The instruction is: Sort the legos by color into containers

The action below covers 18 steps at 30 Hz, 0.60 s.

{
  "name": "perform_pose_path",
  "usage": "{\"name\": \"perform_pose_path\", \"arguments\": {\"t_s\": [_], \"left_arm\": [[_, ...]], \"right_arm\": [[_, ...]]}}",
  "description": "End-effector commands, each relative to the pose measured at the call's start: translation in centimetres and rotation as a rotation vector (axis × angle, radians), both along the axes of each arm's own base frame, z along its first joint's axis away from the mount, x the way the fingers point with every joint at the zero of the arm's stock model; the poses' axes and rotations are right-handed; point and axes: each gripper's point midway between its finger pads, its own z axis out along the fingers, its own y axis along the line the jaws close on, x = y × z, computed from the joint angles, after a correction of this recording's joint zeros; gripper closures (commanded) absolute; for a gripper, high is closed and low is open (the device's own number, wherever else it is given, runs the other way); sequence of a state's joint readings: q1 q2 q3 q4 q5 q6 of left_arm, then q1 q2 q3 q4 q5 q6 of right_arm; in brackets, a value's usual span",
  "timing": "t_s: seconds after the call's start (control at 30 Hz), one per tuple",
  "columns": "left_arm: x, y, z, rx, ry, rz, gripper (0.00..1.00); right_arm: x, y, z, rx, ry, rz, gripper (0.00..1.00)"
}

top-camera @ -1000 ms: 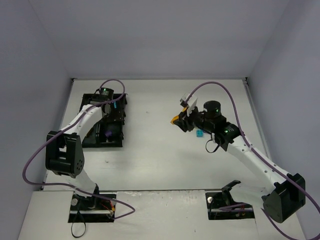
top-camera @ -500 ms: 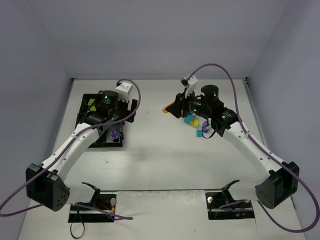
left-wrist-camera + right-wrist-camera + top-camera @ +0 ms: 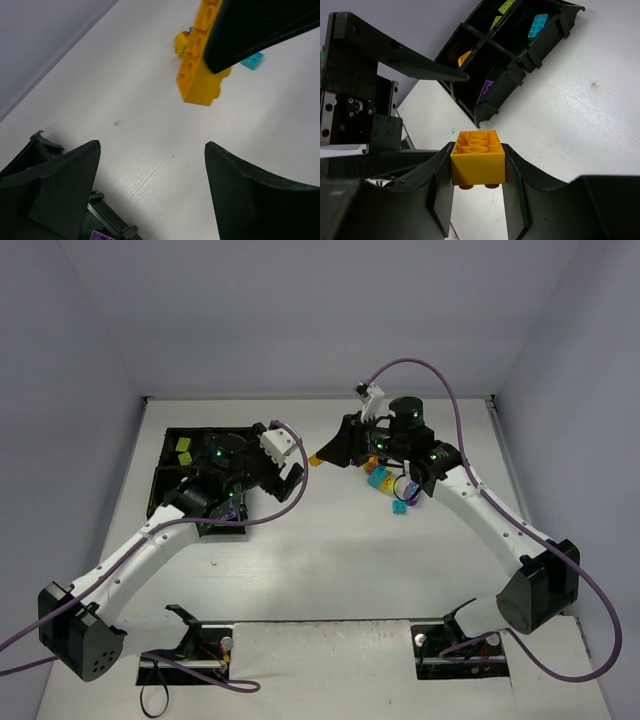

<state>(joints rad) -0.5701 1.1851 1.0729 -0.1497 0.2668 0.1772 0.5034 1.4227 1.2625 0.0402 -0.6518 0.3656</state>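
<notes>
My right gripper [image 3: 328, 452] is shut on an orange brick [image 3: 317, 458], held above the table. In the right wrist view the orange brick [image 3: 477, 162] sits squarely between both pads, hollow side up. My left gripper [image 3: 292, 470] is open and empty, just left of that brick. In the left wrist view the orange brick [image 3: 202, 55] hangs ahead of my open left gripper [image 3: 151, 150]. The black tray [image 3: 168, 436] lies at the left. In the right wrist view its compartments [image 3: 520, 70] hold a cyan brick [image 3: 538, 25], a yellow-green one [image 3: 506, 6], an orange one [image 3: 464, 57] and a purple one [image 3: 486, 90].
Loose bricks [image 3: 383, 478] lie in a small cluster under the right arm, with a cyan brick [image 3: 399, 506] beside them. A cyan brick [image 3: 251, 60] lies on the table beyond the held brick. The tray corner [image 3: 30, 155] is at my left finger. Walls enclose three sides.
The left arm has swung right, off the tray, toward the table's middle. The right gripper has carried the orange brick left, up to the left gripper.
</notes>
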Motion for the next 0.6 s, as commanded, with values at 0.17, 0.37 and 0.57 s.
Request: {"name": "perform_pose_path", "arguments": {"t_s": [0.17, 0.37, 0.57], "left_arm": [[-1.5, -3.8, 5.4, -0.062, -0.182, -0.207, 0.23], [-1.4, -4.6, 6.6, -0.085, -0.202, -0.226, 0.30], [-1.3, -5.4, 8.1, -0.142, -0.221, -0.242, 0.33]], "right_arm": [[-0.4, 0.9, 4.0, 0.097, -0.049, 0.051, 1.00], [-0.8, 1.0, 3.7, 0.097, -0.038, 0.055, 1.00], [-1.3, 1.1, 3.1, 0.094, -0.020, 0.062, 1.00]]}}
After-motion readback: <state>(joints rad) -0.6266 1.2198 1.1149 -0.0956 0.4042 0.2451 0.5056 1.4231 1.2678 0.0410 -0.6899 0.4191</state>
